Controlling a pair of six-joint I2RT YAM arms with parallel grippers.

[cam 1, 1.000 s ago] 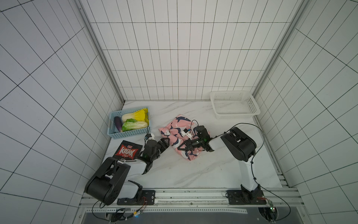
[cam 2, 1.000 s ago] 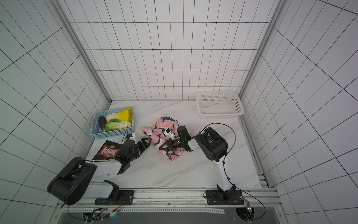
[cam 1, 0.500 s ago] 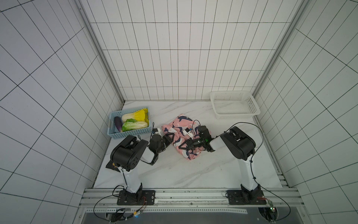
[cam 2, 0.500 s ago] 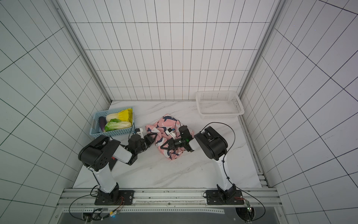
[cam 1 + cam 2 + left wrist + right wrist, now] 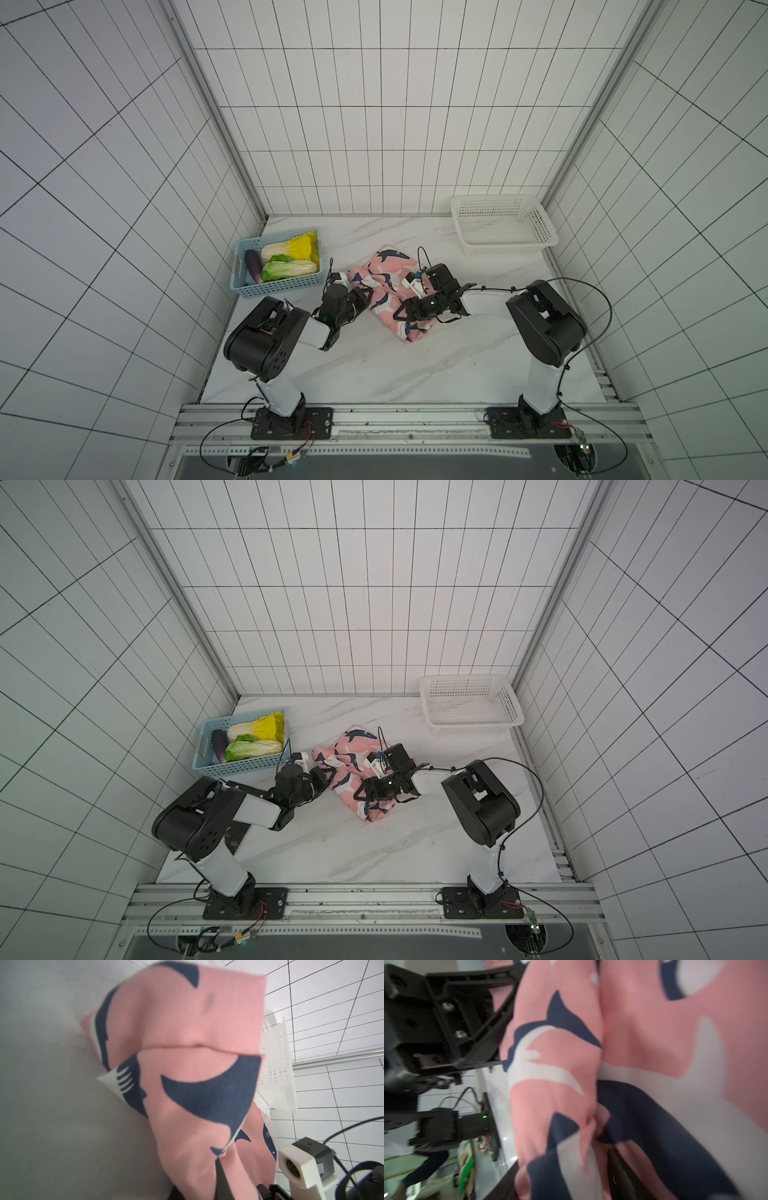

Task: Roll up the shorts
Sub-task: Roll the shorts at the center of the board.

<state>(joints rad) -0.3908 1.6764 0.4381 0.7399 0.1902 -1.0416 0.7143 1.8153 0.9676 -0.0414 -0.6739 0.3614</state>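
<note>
So the shorts (image 5: 390, 286) (image 5: 353, 766) are bunched in a loose, half-folded heap mid-table, pink with navy sharks, lying between the two arms. The left gripper (image 5: 362, 296) sits at their left edge with its jaws closed together, pinching the fabric. The right gripper (image 5: 404, 311) is over the near right part with its jaws apart and cloth bulging between them. Table (image 5: 374, 365) is white marble. At far left there's a blue basket (image 5: 282, 286) holding cabbages (image 5: 291, 269) and an eggplant (image 5: 253, 266). A white basket (image 5: 503, 249) sits far right.
</note>
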